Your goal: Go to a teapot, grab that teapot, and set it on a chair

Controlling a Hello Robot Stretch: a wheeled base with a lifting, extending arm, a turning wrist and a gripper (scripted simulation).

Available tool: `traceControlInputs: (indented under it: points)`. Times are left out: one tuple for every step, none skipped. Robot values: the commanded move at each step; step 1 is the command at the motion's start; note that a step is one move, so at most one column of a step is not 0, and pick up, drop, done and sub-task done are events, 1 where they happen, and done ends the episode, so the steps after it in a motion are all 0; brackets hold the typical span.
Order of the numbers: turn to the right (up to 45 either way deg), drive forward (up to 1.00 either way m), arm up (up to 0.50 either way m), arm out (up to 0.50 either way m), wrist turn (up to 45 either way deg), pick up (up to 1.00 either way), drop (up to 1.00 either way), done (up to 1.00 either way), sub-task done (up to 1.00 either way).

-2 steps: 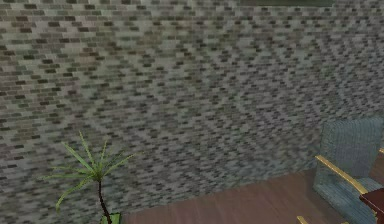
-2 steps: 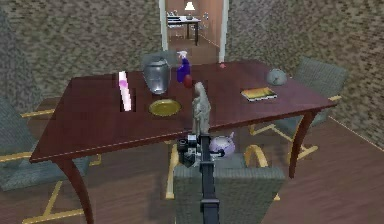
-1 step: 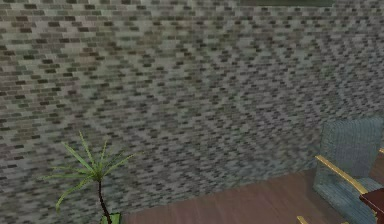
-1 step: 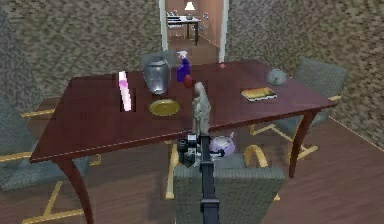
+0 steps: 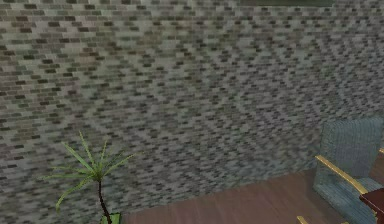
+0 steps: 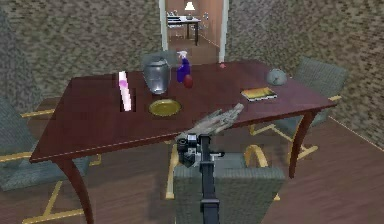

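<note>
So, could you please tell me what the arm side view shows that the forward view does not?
Arm side view: a dark red table with a round grey pot, blue spray bottle and pink bottle, plus the gripper. Forward view: a potted plant. Both: speckled brick wall, wooden floor, grey armchairs.

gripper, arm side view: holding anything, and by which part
Cannot tell: at the far end of the gripper a greyish thing lies against the near edge of the table, so neither a hold nor its place can be made out.
</note>
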Motion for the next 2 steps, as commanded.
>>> traceControlInputs:
  points:
    - [0.0, 0.0, 0.1, 0.0, 0.0, 0.0, 0.0, 0.0, 0.0]
    - [0.0, 0.0, 0.0, -0.08, 0.0, 0.0, 0.0, 0.0, 0.0]
